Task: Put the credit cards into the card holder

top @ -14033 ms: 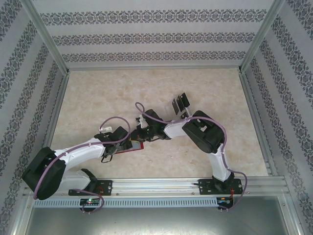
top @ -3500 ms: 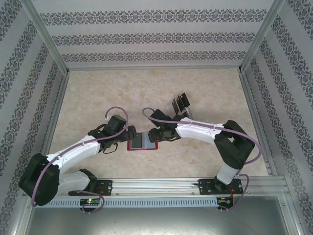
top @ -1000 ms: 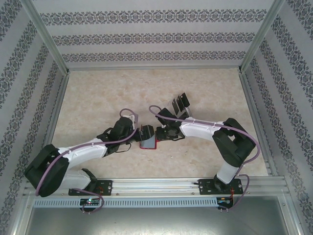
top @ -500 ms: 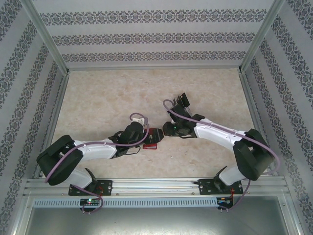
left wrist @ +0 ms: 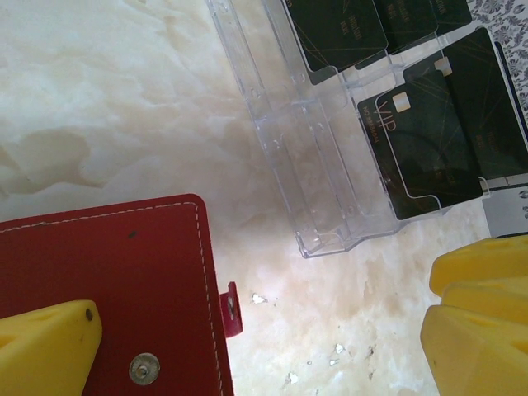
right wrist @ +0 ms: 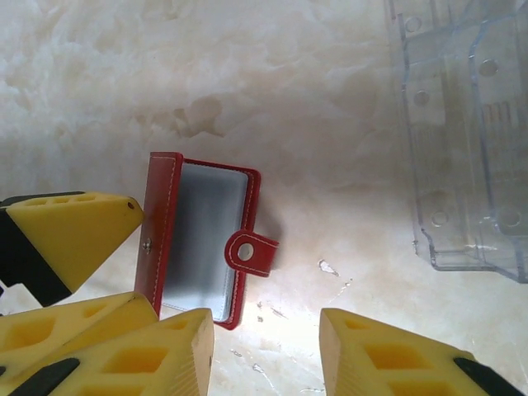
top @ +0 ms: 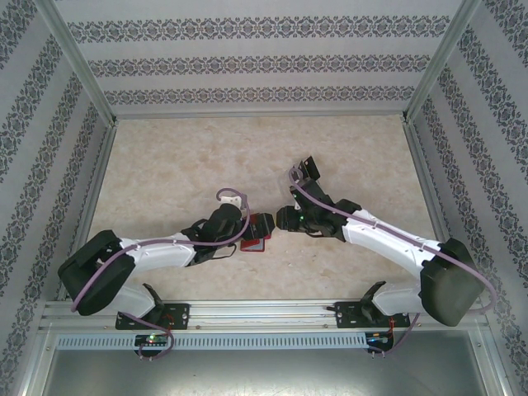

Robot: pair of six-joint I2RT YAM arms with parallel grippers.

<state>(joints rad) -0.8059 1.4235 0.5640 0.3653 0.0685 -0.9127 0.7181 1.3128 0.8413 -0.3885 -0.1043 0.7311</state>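
The work surface is a pale marble-patterned table (top: 165,165) enclosed by patterned walls and an aluminium frame. The card holder (top: 258,232) sits near the centre of the table, between the two grippers. In the right wrist view it is part open. One red cover stands steeply on edge, the grey lining (right wrist: 202,239) faces up and appears bare, and the snap tab (right wrist: 251,252) lies loose on the side toward the rack.

The left gripper (left wrist: 264,320) has its jaws wide apart. One yellow finger (left wrist: 45,346) overlaps the red cover beside the snap stud. It probably props the cover up, though contact cannot be confirmed from this angle.

The right gripper (right wrist: 264,330) has its jaws apart with nothing between them, and hangs just beside the holder's tab edge.

Three and a half seconds ago the holder lay flat and fully open, further left. A second ago the left gripper was over it and the right one beside it. Since then one cover has come up, and the right arm has swung its elbow outward and drawn its gripper away from the holder.

The credit cards (left wrist: 429,140) in view stand in the clear plastic rack (left wrist: 330,190), near the holder. The holder is only part open and loading not yet begun. The right gripper is free to fetch a first card. The cover may fall shut if the left finger slips.
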